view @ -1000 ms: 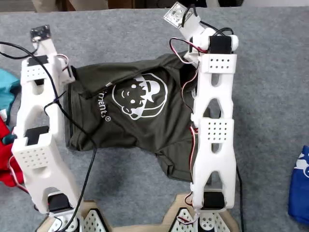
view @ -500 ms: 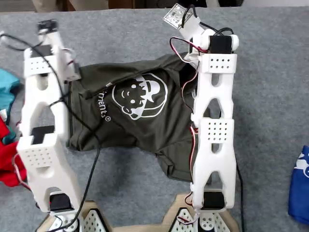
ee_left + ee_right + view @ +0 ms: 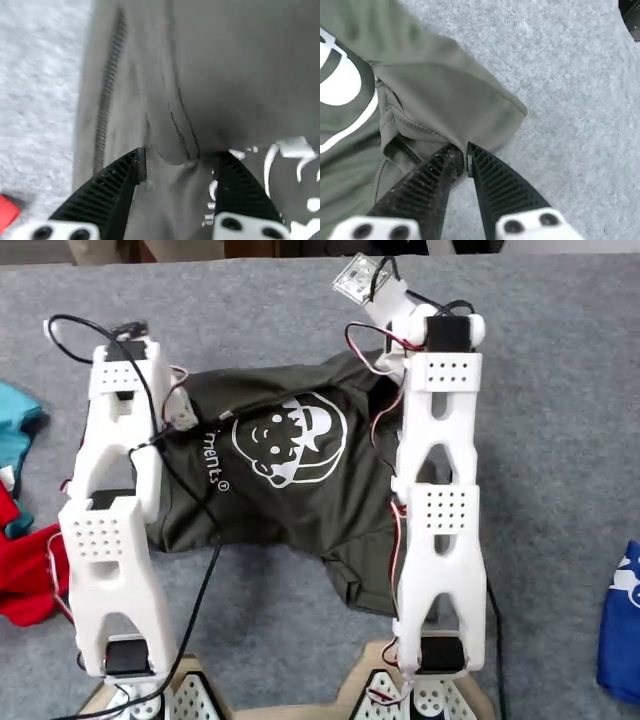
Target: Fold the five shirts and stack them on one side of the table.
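Note:
A dark olive shirt [image 3: 290, 490] with a white face print lies rumpled on the grey table between both arms. My left gripper [image 3: 183, 412] sits over the shirt's far left part. In the left wrist view this gripper [image 3: 180, 157] is open, and its black fingers [image 3: 107, 187] straddle a raised fold of the olive shirt [image 3: 170, 90]. My right gripper [image 3: 388, 365] is at the shirt's far right corner. Seen from the right wrist, that gripper [image 3: 466, 152] is shut on the edge of a folded-over flap of the shirt [image 3: 445, 95].
A red garment [image 3: 25, 580] and a teal one [image 3: 15, 430] lie at the table's left edge. A blue garment [image 3: 620, 625] lies at the right edge. Bare grey table [image 3: 560, 440] lies to the right of the right arm.
My left arm has swung to the right, from beside the shirt's left edge to over its left part. The right arm has barely shifted.

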Controlling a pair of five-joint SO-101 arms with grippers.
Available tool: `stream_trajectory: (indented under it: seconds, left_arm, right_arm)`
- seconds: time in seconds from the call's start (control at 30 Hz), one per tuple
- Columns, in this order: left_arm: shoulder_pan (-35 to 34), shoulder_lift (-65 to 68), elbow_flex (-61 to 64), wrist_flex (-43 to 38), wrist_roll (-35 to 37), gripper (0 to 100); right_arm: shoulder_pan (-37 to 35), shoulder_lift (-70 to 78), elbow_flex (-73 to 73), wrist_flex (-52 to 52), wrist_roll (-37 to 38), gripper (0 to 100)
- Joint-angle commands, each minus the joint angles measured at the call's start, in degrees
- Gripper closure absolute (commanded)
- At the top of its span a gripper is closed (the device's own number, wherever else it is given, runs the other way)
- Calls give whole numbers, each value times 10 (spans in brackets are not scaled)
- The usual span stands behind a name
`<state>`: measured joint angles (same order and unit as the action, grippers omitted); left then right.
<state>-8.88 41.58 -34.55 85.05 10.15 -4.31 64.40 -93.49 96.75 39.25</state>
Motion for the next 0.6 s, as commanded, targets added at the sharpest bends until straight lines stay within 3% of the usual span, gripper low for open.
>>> stream_trajectory:
  seconds: [0.0,0.43,0.57]
  left_arm:
    - [-18,2,-62,-2,18,779]
    - [0,11,-77,-4,21,780]
    - [1,14,-78,-10,35,857]
  right_arm:
    - [-15,0,-19,-11,4,973]
    - [-18,1,-19,-11,5,973]
    - [-18,1,-19,-11,5,973]
